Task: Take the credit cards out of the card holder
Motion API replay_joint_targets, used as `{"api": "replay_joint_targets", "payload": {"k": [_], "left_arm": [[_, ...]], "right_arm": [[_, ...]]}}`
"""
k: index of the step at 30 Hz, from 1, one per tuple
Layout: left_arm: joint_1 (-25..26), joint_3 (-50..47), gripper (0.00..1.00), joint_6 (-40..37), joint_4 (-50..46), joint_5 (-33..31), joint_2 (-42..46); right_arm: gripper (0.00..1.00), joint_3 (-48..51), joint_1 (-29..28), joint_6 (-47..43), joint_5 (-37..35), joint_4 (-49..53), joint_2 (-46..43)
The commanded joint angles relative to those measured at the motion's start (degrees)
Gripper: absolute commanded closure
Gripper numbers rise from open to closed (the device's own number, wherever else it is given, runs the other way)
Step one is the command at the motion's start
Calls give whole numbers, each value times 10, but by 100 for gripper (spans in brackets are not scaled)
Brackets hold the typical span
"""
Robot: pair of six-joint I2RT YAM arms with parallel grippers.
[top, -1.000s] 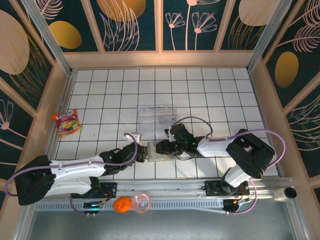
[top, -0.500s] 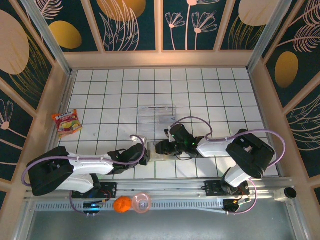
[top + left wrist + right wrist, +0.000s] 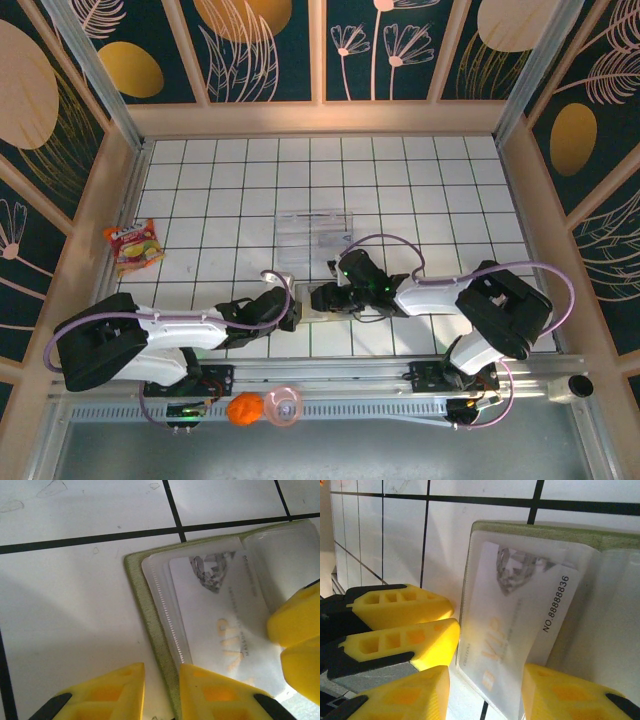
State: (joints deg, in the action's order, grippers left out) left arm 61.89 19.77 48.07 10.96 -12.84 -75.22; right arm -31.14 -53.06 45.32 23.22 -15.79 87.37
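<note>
The card holder [image 3: 304, 302] lies open on the tiles between my two grippers, its olive-green edge [image 3: 149, 615] facing the left arm. One pale credit card [image 3: 220, 615] printed VIP sits inside its clear pocket [image 3: 515, 615]. My left gripper [image 3: 161, 674] stands narrowly open astride that green edge, one finger over the pocket and the other over bare tile. My right gripper [image 3: 486, 674] is open around the pocket's near end, its right finger overlapping the card's corner. In the top view the left gripper [image 3: 290, 306] and right gripper [image 3: 319, 298] almost meet over the holder.
A clear plastic tray [image 3: 311, 228] stands just beyond the holder. A snack packet [image 3: 133, 246] lies at the left wall. An orange ball [image 3: 244, 408] and a pink ring [image 3: 284, 405] rest on the front rail. Open tiles stretch toward the back.
My left arm has swung its elbow inward and set its gripper against the holder's edge, jaws narrowing a little. The right arm and the holder have stayed put.
</note>
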Motion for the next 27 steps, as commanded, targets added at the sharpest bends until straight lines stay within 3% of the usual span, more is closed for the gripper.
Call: {"api": "replay_joint_targets", "payload": {"k": [1, 13, 27], "left_arm": [[3, -3, 75, -1, 26, 14, 1], [2, -10, 70, 8, 13, 5, 23], [-11, -20, 71, 9, -1, 1, 48]], "right_arm": [[58, -10, -9, -8, 17, 8, 2], [58, -59, -36, -24, -110, 143, 36], [58, -64, -58, 2, -220, 223, -13]]}}
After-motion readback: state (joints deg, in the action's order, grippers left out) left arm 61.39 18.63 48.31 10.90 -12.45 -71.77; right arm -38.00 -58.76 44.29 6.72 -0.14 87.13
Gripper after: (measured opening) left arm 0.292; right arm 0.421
